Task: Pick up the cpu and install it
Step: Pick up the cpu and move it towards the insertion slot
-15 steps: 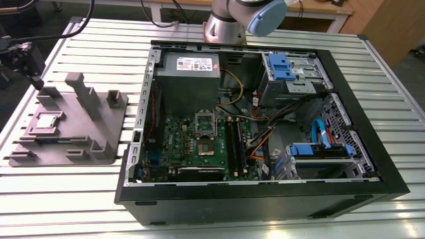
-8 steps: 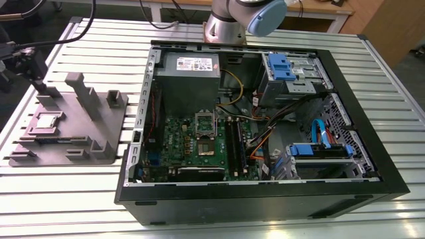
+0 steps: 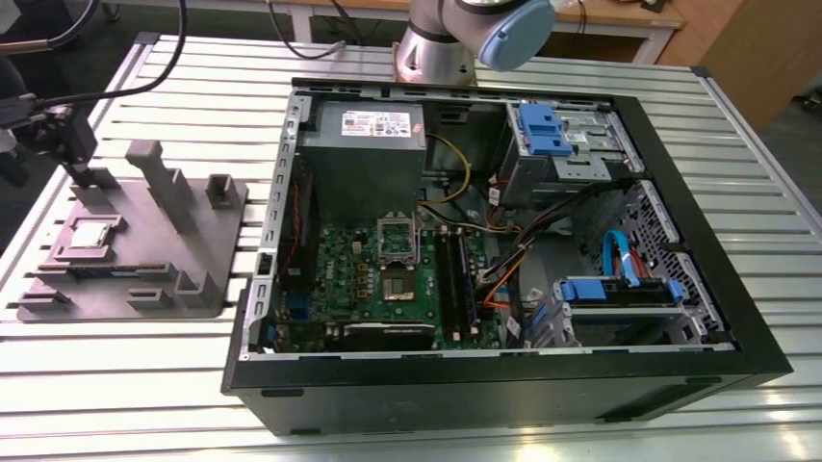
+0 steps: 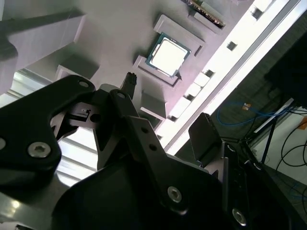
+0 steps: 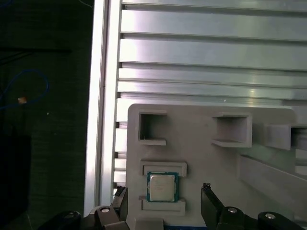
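Over the grey plate (image 5: pixel 206 167), the gripper (image 5: pixel 164 188) is held w/ jaws apart. The cpu (image 5: pixel 162 187) is seated on it, untouched.

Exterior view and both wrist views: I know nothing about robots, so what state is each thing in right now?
cpu: lying flat in its recess on the fixture plate, not gripped.
gripper: open, holding nothing, poised over the cpu.
computer case: lying on its side, side panel off, insides exposed.
motherboard: mounted inside the computer case.
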Available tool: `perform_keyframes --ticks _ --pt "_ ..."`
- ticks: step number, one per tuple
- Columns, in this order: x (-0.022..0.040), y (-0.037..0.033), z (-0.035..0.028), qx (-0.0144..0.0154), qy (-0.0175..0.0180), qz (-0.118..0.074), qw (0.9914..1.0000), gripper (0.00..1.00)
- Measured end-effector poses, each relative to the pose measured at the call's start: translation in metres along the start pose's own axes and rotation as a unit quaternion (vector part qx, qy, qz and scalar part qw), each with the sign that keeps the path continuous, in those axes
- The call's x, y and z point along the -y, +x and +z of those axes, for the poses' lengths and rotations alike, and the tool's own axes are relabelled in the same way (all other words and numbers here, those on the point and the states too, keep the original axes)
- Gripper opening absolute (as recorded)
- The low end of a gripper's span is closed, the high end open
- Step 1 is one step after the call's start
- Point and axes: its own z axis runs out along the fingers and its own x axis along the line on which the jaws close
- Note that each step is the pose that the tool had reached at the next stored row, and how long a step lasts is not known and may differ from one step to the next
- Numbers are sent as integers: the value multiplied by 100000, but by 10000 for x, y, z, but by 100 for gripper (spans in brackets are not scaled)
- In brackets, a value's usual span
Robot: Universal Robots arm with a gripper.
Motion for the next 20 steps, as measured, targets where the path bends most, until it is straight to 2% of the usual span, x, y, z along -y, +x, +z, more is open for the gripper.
perform_keyframes --ticks 9,13,20 --pt "66 2 114 4 -1 141 100000 71" --pt "75 2 186 6 0 139 100000 71" --pt "80 2 275 2 -1 138 100000 71"
